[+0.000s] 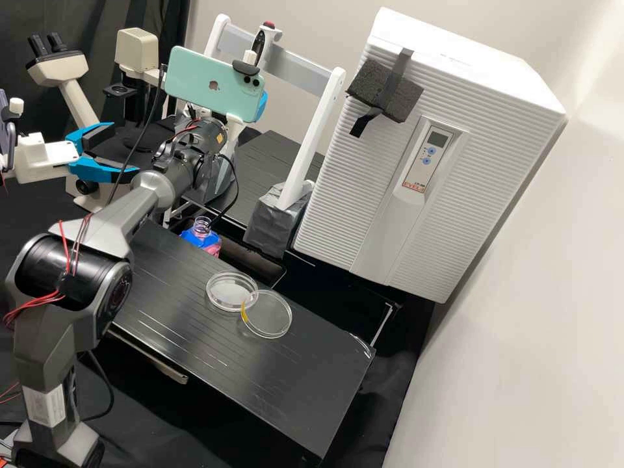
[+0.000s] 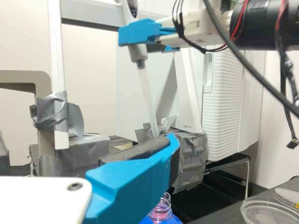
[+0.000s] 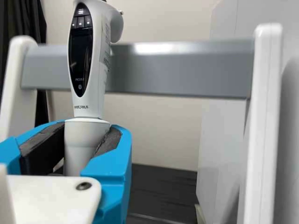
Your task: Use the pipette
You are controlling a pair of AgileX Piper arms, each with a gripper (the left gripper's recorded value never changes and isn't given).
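The pipette (image 3: 91, 60) is gripped upright by its lower body, clenched between the padded blue fingers of the right gripper (image 3: 86, 140). It is set right in front of the grey crossbar of the white rack (image 3: 187, 67). From the left wrist, its thin shaft is seen slanting down below that gripper, towards the rack's taped foot (image 2: 187, 154). The left gripper (image 1: 104, 155) is seen spread apart with nothing held, off to the left side of the high view, beside a microscope (image 1: 58, 71). A small bottle of pink liquid (image 1: 205, 235) is placed at the far edge of the black ribbed tray (image 1: 260, 377), under the right arm. Two clear round dishes (image 1: 231, 289) are laid touching each other near the tray's middle. A mint-green phone (image 1: 208, 84) is mounted on the right arm, and a ribbed white cabinet (image 1: 442, 162) is stood to the rack's right.
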